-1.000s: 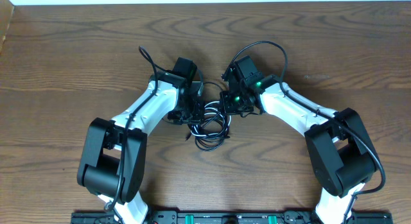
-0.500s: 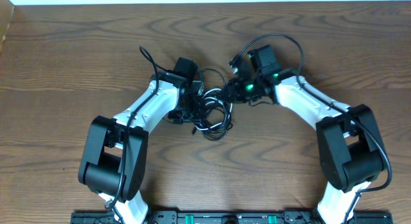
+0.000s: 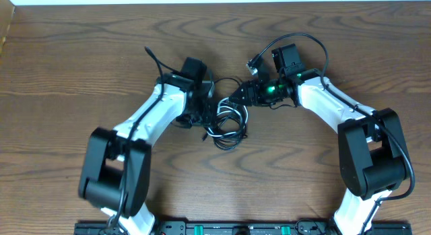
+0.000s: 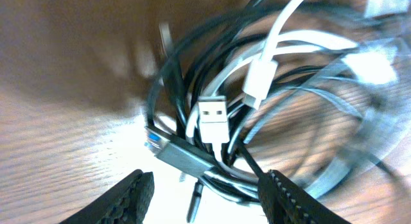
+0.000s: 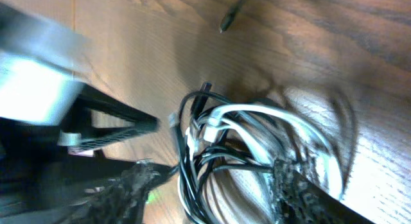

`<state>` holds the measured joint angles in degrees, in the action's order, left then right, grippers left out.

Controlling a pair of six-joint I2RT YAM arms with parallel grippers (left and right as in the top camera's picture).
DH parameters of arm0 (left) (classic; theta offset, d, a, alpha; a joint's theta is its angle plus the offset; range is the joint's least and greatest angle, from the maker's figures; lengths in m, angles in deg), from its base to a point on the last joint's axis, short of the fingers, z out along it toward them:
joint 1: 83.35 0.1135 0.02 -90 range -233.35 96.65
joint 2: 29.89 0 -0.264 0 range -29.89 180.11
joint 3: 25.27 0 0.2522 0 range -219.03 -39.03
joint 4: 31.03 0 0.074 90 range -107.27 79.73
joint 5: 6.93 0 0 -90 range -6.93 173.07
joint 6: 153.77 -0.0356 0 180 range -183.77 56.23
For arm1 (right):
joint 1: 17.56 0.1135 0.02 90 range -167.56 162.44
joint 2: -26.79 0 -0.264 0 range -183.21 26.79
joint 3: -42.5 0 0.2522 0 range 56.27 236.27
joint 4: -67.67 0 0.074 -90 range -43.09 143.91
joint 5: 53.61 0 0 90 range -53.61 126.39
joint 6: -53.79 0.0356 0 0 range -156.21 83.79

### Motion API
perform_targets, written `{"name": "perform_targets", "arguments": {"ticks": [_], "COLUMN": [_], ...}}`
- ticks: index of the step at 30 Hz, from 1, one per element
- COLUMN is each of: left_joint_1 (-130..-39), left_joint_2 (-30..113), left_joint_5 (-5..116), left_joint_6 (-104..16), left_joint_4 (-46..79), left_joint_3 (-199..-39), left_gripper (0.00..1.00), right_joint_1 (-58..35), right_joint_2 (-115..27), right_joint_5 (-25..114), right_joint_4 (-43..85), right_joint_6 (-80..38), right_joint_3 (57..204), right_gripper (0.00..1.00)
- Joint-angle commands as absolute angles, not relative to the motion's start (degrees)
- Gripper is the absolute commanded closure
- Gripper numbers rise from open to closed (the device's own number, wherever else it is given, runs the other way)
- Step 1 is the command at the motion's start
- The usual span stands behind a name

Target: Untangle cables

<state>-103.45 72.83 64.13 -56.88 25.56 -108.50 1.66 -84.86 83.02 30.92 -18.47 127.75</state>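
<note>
Standing well apart, the fingers of your left gripper [image 4: 207, 179] grip nothing. Just ahead of them lies the tangle of thin black and white cables [image 3: 217, 125]. Its white USB plug [image 4: 212, 116] points its metal end away from the gripper, and a silver flat plug [image 4: 185, 157] lies slantwise beside it. Your right gripper [image 5: 215, 169] is likewise spread and holds nothing, with the loops lying between its fingers. Seen from overhead, the tangle rests on the brown wooden table [image 3: 67, 60] between both grippers, with its long axis running from the far edge toward the arm bases.
</note>
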Motion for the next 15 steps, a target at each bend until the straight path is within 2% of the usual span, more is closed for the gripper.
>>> {"name": "perform_targets", "arguments": {"ticks": [1,8,11,15], "left_joint_1": [-103.5,-106.1,-108.2,-110.1], "left_joint_2": [66.9,67.0,68.8,72.0], "left_joint_5": [64.3,64.3,64.3,64.3], "left_joint_6": [-54.0,-48.6,-48.6,-45.4], "left_joint_4": [22.0,15.5,13.5,11.9], "left_joint_3": [-111.9,-111.9,-111.9,-111.9], "left_gripper": [0.43,0.42,0.42,0.42], "right_joint_1": [0.7,-0.6,-0.8,-2.0], "right_joint_2": [-83.7,-83.7,-83.8,-83.9], "right_joint_5": [78.3,71.0,67.1,65.8], "right_joint_4": [28.8,20.9,19.8,18.1], "right_joint_6": [-17.7,-14.8,-14.8,-14.8], "right_joint_3": [127.9,127.8,127.7,127.7], "right_gripper": [0.39,0.38,0.34,0.35]}}
